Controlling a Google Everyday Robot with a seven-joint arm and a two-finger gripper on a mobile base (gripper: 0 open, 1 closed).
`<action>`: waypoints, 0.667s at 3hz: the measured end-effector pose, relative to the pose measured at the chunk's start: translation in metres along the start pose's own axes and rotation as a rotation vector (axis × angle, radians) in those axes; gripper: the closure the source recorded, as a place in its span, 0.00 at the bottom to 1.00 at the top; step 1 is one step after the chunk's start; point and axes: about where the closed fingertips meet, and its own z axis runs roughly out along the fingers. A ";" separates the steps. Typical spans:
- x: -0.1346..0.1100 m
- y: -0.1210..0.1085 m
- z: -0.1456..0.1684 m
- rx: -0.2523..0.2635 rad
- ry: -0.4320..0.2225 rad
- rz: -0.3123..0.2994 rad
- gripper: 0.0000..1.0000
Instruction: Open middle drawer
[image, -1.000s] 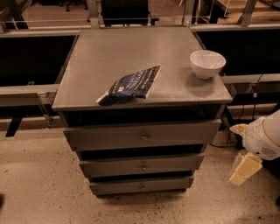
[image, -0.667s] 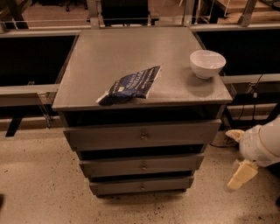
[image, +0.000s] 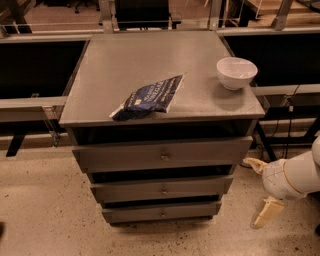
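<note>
The middle drawer is the mid-sized grey front of three in a grey cabinet, with a small round metal knob at its centre. It sits closed between the taller top drawer and the narrow bottom drawer. My gripper is low at the right of the cabinet, near the floor, at about the height of the middle drawer and apart from it. Its two cream fingers are spread wide open and hold nothing.
A dark blue chip bag lies on the cabinet top. A white bowl stands at its right edge. Dark table frames and rails run on both sides. Cables hang at the right. The floor is speckled.
My gripper and white arm have moved a little left and down, closer to the cabinet's right side. The drawers, bag and bowl have not moved.
</note>
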 end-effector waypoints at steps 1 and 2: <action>-0.001 0.001 0.004 -0.017 0.006 -0.008 0.00; -0.009 0.000 0.028 -0.026 -0.081 -0.035 0.00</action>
